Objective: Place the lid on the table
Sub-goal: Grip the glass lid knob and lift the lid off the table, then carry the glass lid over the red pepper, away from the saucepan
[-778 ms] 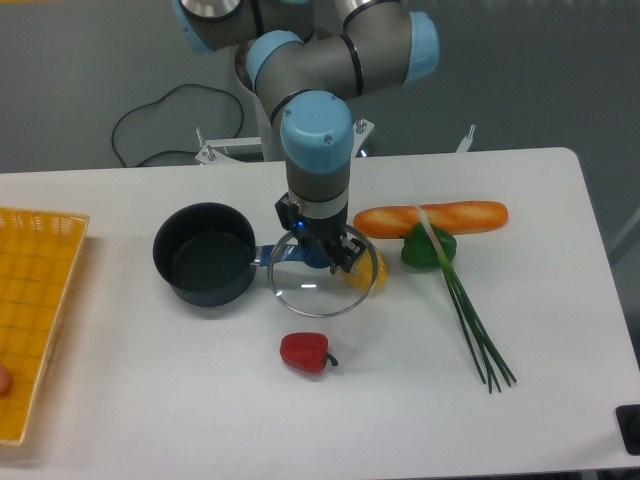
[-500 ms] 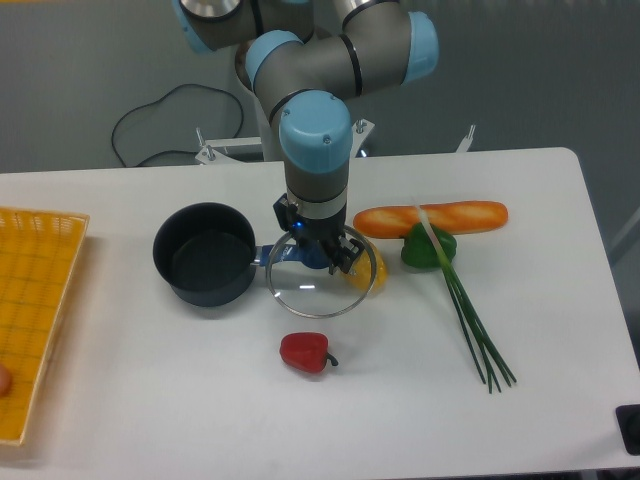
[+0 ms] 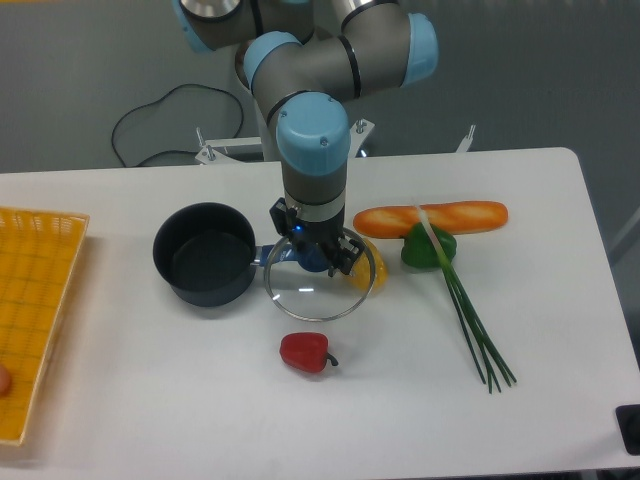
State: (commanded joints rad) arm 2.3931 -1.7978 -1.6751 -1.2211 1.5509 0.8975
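A: Where is the lid [image 3: 320, 283]?

B: Just right of the saucepan [image 3: 205, 252], its knob gripped by your hand [image 3: 316, 256].

A: The risk?

B: It overlaps something yellow [image 3: 362, 272], so it may come to rest tilted on the worktop [image 3: 560, 330].

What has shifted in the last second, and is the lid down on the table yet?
The gripper, closed on the knob of the lid, has barely moved, and neither has the lid. The lid does not touch the table. It has not been let go. The saucepan, red pepper, baguette and green onions have not moved.
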